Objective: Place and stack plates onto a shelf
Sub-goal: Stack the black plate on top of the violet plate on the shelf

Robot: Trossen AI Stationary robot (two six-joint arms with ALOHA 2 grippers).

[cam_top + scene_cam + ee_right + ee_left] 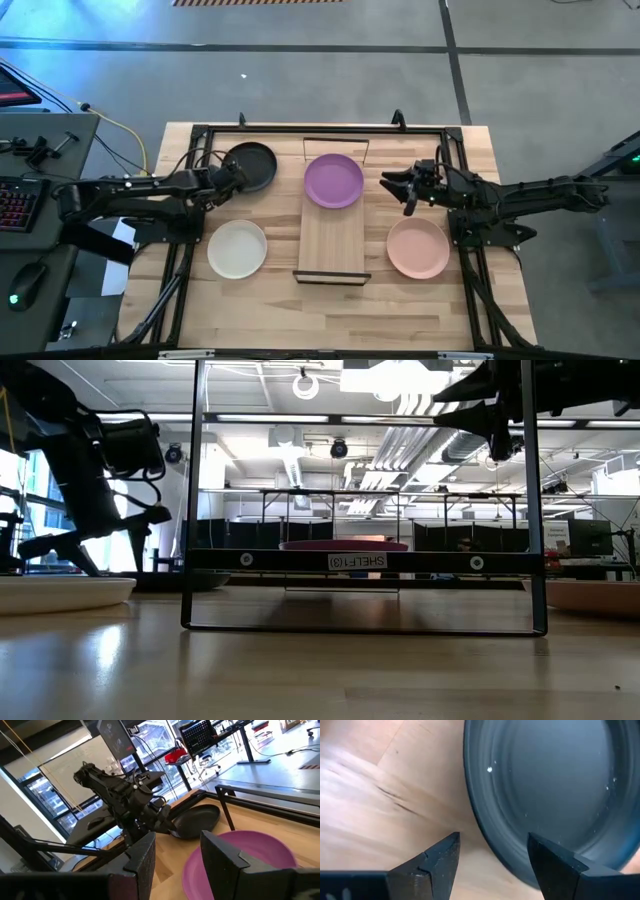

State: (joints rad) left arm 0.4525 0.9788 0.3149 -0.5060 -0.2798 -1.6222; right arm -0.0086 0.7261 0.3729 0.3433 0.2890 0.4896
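Observation:
The black plate (252, 164) lies flat on the table at the far left, and the purple plate (333, 180) rests on the far half of the pale wood shelf (330, 240). The cream-white plate (237, 248) sits near left of the shelf, the pale pink plate (418, 247) near right. My left gripper (238, 176) is open at the black plate's near-left rim (485, 827): one finger over the bare table, the other over the plate's inside. My right gripper (390, 185) is open above the table just right of the purple plate (235, 862).
The shelf's thin black rails (365, 560) stand at both short ends, and the near one crosses the low view. A black metal frame (300, 130) runs around the tabletop. A desk with a keyboard (15, 200) stands left of the table.

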